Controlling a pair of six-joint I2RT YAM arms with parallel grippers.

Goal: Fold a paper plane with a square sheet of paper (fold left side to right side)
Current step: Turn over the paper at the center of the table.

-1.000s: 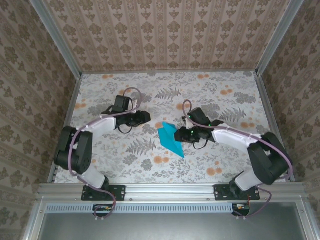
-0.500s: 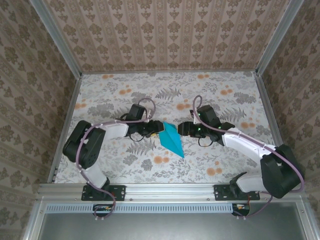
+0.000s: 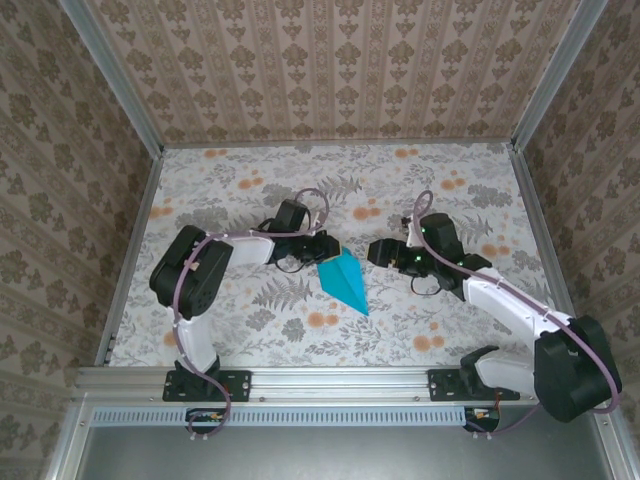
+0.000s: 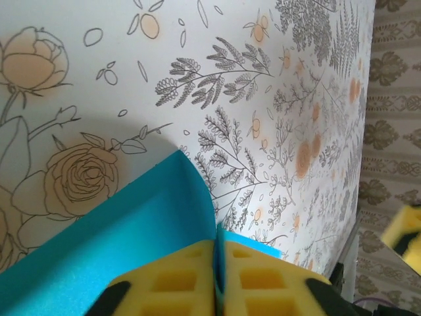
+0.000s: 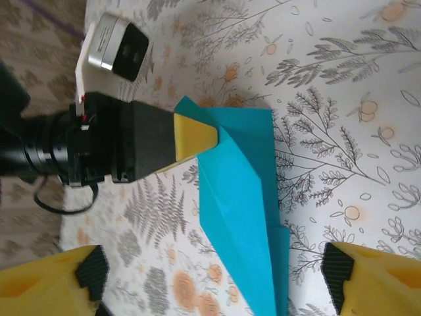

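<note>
Flowered tabletop [image 3: 450, 330], papered walls [image 3: 330, 70] all round, and at its middle lies the paper plane [image 3: 345, 283], a turquoise dart. Left gripper [image 3: 319, 251] is clenched on its far, broad end (yellow pads [image 4: 177, 280] pinch the paper's edge); right gripper [image 3: 377, 252] gapes wide just beside it, touching nothing. Pinched at one end alone, the folds could spring open or the dart skid if that arm pulls. Its long axis runs far-left to near-right — tip toward the near edge.
</note>
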